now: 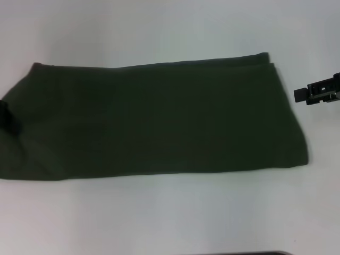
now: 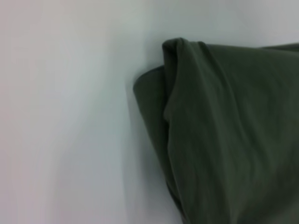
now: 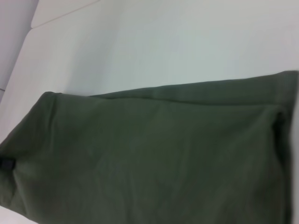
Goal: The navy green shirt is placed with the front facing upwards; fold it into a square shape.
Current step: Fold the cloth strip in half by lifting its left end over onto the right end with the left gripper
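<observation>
The dark olive-green cotton shirt (image 1: 154, 119) lies folded into a long band across the white table (image 1: 170, 212), plain side up, with a second layer edge showing along its far side. The left gripper (image 1: 9, 118) sits at the band's left end, against the cloth; whether it is clenched cannot be told. The right gripper (image 1: 319, 91) hovers just off the right end, apart from the cloth and empty, its grip state unclear.

One shirt (image 1: 154, 119) — two hands (left (image 1: 9, 118); right (image 1: 317, 90)).

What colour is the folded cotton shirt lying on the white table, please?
The folded cotton shirt is plain dark olive green; the head view shows it best.
</observation>
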You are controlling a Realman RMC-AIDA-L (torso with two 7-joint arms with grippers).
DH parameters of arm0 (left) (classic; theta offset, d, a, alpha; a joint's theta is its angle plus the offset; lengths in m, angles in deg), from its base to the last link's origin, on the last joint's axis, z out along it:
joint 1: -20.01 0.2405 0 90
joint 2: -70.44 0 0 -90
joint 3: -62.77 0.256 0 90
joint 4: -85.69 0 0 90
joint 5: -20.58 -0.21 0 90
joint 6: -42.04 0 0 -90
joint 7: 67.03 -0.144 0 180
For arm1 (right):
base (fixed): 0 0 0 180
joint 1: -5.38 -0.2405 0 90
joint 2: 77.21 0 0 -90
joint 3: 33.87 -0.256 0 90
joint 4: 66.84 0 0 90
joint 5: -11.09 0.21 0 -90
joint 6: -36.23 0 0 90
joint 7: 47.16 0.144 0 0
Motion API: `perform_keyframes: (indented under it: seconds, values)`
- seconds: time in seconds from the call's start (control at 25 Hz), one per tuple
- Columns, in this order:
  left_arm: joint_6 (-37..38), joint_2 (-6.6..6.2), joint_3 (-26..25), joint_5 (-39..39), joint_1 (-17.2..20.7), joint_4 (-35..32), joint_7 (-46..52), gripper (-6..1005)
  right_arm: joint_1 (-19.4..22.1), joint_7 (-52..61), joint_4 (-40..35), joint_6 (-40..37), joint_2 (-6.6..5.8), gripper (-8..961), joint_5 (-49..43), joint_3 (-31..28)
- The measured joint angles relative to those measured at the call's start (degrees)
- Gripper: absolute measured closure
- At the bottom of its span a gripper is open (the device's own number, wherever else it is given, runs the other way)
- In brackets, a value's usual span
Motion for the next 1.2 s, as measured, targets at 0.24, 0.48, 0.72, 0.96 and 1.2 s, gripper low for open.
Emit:
perform_keyframes:
  seconds: [0.24, 0.48, 0.72, 0.96, 1.2]
  values:
    - [0.0, -1.38, 0.0, 0.0, 1.6, -1.6, 1.7, 936, 0.0, 0.0, 0.0, 0.1, -0.04, 383, 0.0, 0.0]
    - [-0.4, -2.03, 0.3, 0.0, 2.0, -1.6, 2.2, 935, 0.0, 0.3, -0.1, 0.2, -0.24, 383, 0.0, 0.0]
    - [-0.4, -2.58, 0.4, 0.0, 2.1, -1.7, 2.4, 935, -0.1, 0.5, -0.1, 0.2, -0.40, 384, 0.0, -0.2]
    - [0.4, -2.68, 0.3, 0.0, 2.3, -1.7, 1.8, 934, -0.3, 0.5, 0.0, 0.3, -0.35, 384, 0.0, -0.2]
    - [8.5, -2.68, -4.3, 4.4, 2.2, -2.9, -3.8, 933, -0.3, 0.6, 0.0, 0.4, -0.32, 383, 0.0, -0.2]
